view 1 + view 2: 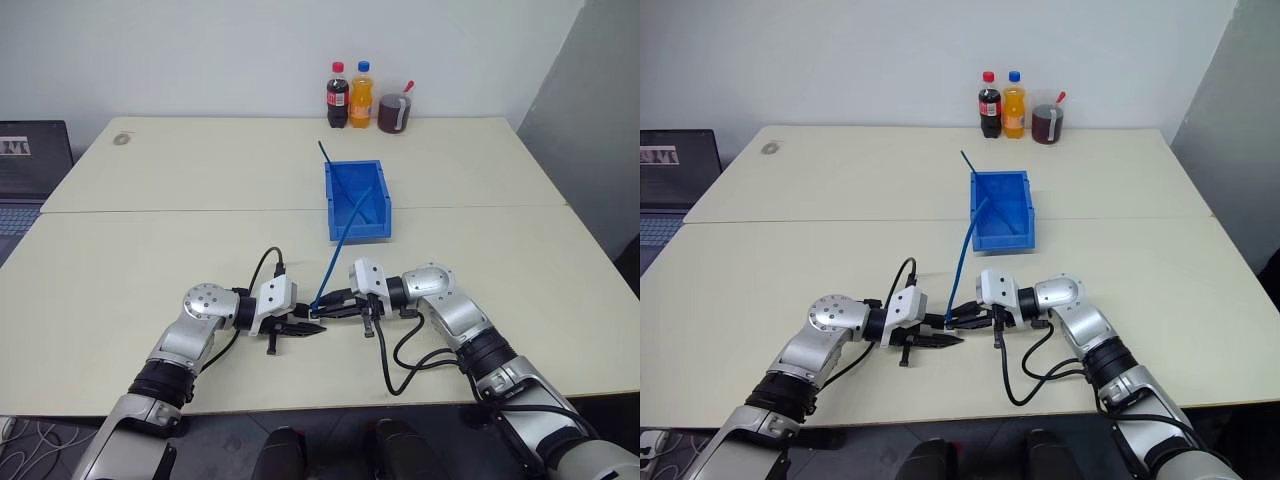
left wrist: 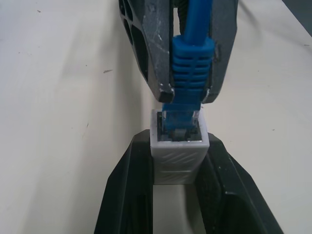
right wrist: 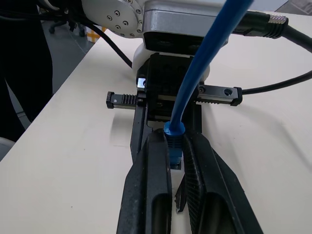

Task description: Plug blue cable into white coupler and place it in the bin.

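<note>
Right gripper [image 1: 322,307] clamps the cable [image 1: 338,240] just behind its plug, whose tip already sits in the mouth of the coupler [image 2: 179,146], itself squeezed by the left gripper [image 1: 312,327] above the table's near edge. The push is over; open the left gripper to let go of the coupler. The cable's far end sticks up in the air; another cable lies across the bin [image 1: 357,200], farther back on the table.

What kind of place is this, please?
Probably an office or lab room: plain cream tables against a white wall, an open laptop at the side, and soft-drink bottles at the back.
</note>
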